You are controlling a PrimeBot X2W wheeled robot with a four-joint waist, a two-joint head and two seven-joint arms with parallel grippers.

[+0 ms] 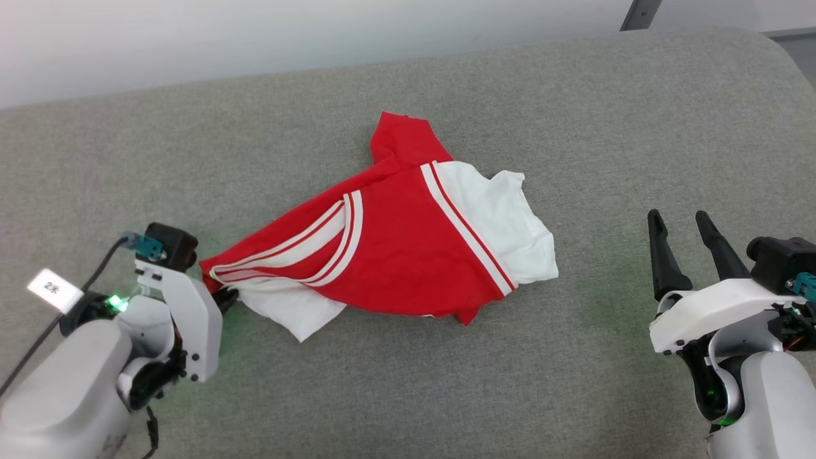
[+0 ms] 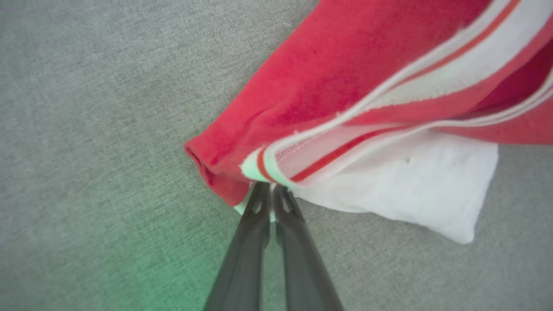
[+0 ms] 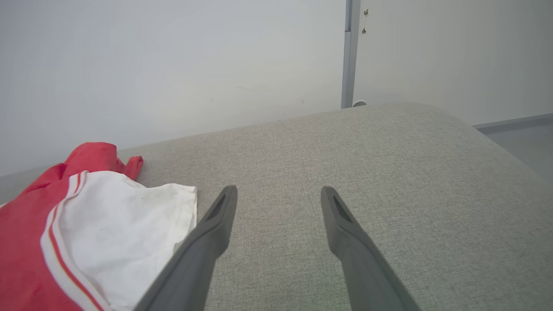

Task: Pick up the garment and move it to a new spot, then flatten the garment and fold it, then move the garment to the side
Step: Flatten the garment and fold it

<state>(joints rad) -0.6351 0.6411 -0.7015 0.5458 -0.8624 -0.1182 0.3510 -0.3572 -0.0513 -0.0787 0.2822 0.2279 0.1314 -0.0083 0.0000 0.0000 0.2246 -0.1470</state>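
The garment (image 1: 395, 248), red with white sleeves and red-and-white striped trim, lies crumpled across the middle of the grey cushion (image 1: 574, 127). My left gripper (image 1: 220, 294) is at its left tip, shut on the striped edge; in the left wrist view the two dark fingers (image 2: 255, 224) meet under the garment (image 2: 345, 86) at my left gripper (image 2: 271, 188). My right gripper (image 1: 679, 220) stands open at the right, well clear of the white sleeve. In the right wrist view my right gripper (image 3: 278, 192) spreads wide over bare cushion, the garment (image 3: 108, 224) off to its left.
The grey cushion's far edge meets a pale wall (image 1: 255, 38). A grey post (image 3: 349, 52) runs up the wall behind the cushion's rounded right corner (image 1: 765, 51). Floor (image 3: 522, 138) shows past that corner.
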